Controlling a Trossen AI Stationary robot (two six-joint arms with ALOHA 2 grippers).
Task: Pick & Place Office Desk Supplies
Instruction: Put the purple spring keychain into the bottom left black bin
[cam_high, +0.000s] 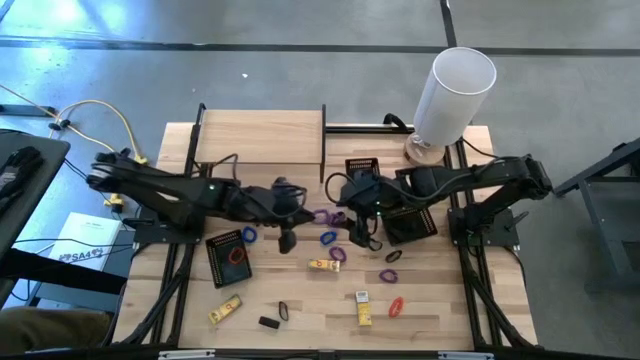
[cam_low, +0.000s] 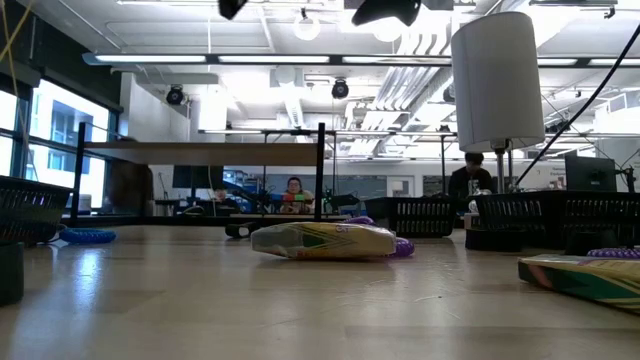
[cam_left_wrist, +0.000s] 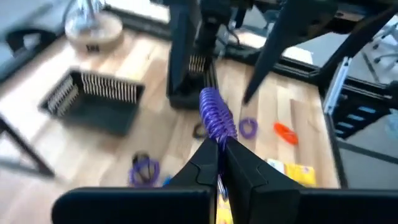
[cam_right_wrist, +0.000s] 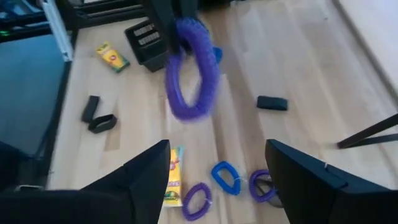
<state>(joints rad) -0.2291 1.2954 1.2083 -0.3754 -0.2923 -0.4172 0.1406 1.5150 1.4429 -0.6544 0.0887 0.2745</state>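
Note:
My left gripper (cam_high: 308, 212) is over the table's middle, shut on a purple coiled loop (cam_high: 324, 215) that it keeps above the table. In the right wrist view the loop (cam_right_wrist: 189, 68) hangs in front of my right gripper (cam_right_wrist: 217, 144), which is open and touches nothing. My right gripper (cam_high: 352, 232) stands just right of the loop. More loops lie flat on the wood: blue (cam_high: 328, 238), purple (cam_high: 389, 275), red (cam_high: 396, 306) and black (cam_high: 393, 257). Yellow packets (cam_high: 323, 265) (cam_high: 364, 308) (cam_high: 225, 311) and a small black block (cam_high: 268, 322) lie nearer the front edge. My left gripper pinches one spot of the purple loop's coil (cam_left_wrist: 219, 132) between the free ends of its two fingers (cam_left_wrist: 205, 163). The fingers slant down from the table's left side. The loop stands out beyond the fingertips, lifted clear of the table.
A black mesh tray (cam_high: 228, 258) with a red loop in it sits at the left, and other mesh trays (cam_high: 410, 222) (cam_high: 362, 168) lie under my right arm. A tall white cylinder (cam_high: 455, 90) stands at the back right. A raised wooden shelf (cam_high: 260, 135) spans the back left.

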